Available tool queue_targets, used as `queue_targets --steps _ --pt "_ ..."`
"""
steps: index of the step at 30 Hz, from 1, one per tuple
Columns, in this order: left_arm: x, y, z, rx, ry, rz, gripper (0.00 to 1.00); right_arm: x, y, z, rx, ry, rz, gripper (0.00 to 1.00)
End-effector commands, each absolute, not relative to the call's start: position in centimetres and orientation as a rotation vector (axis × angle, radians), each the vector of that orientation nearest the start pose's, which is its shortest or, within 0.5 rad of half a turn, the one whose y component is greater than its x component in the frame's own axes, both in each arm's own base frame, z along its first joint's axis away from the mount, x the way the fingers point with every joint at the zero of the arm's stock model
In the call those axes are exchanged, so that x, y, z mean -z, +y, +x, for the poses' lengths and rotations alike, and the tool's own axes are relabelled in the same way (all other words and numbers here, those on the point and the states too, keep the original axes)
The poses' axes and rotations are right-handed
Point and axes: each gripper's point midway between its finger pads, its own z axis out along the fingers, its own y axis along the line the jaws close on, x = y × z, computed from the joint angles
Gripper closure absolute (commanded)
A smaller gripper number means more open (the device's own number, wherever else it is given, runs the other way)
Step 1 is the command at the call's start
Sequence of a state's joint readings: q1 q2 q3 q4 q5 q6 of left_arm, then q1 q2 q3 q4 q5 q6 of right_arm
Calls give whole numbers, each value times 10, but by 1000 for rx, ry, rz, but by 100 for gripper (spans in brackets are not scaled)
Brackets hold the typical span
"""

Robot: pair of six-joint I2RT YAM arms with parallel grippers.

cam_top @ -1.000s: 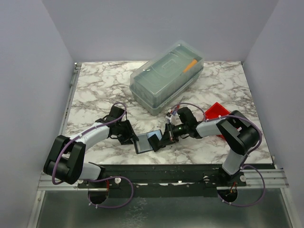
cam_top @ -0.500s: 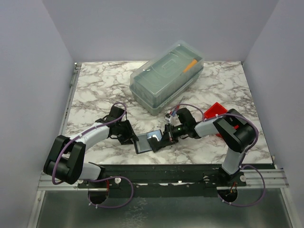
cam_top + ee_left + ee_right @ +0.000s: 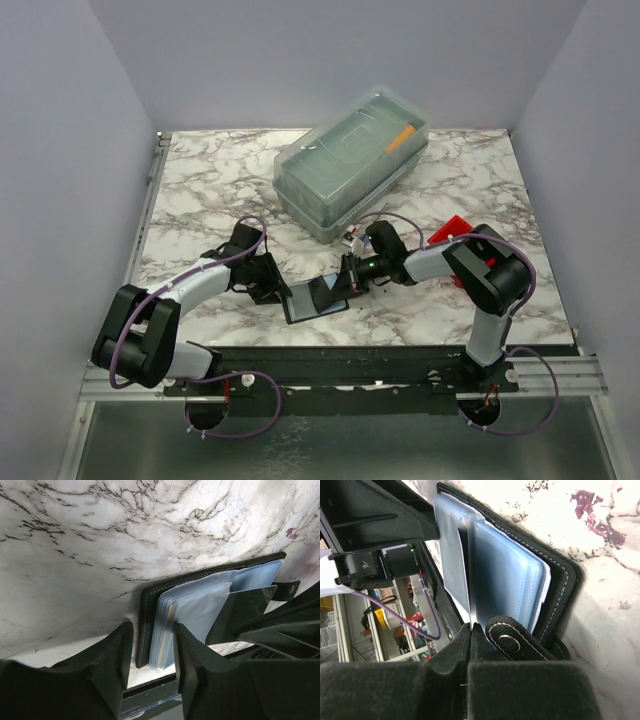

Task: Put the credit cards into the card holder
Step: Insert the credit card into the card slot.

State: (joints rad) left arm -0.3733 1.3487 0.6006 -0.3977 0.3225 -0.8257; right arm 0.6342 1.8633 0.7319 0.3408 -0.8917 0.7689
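Okay, the black folding card holder [image 3: 318,298] lies open on the white marble-pattern table [image 3: 200,190], near the front edge and between the two arms. Its clear plastic sleeves are fanned out. The left gripper [image 3: 152,629] comes in from the holder's left end. Its jaws stand partly apart and bracket the stitched black cover plus the sleeve stack, with both fingers [image 3: 116,655] loosely around that end (not a firm hold, a gap at the left finger). The right gripper [image 3: 471,630] sits at the opposite end, just beside the holder's snap strap [image 3: 507,640]. Its jaws are pressed together on a dark thin credit card [image 3: 247,607]. The card stands on edge, and its far end is tucked in among the sleeves, partway into the holder. In the top view the two grippers are close together, with only the holder between them. The large clear lidded plastic box [image 3: 350,165] sits well behind at the table's back. The small red plastic bin [image 3: 452,230] is by the right arm, apart from the holder.
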Motion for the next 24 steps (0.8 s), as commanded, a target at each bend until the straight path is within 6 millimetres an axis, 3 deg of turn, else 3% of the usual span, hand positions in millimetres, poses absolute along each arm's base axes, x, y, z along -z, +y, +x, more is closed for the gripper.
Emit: queue_targets --steps 1,10,20,24 --pt "-19 -164 201 694 2838 -538 57 -30 337 195 -1640 2610 -363 100" --pt "-22 -166 201 716 2830 -537 58 -27 343 199 -1670 2589 -345 100" --pt "-27 -169 201 756 2811 -539 59 -28 363 186 -1640 2583 -340 99" --pt "-30 -169 202 760 2797 -536 60 -23 357 195 -1508 2606 -284 88"
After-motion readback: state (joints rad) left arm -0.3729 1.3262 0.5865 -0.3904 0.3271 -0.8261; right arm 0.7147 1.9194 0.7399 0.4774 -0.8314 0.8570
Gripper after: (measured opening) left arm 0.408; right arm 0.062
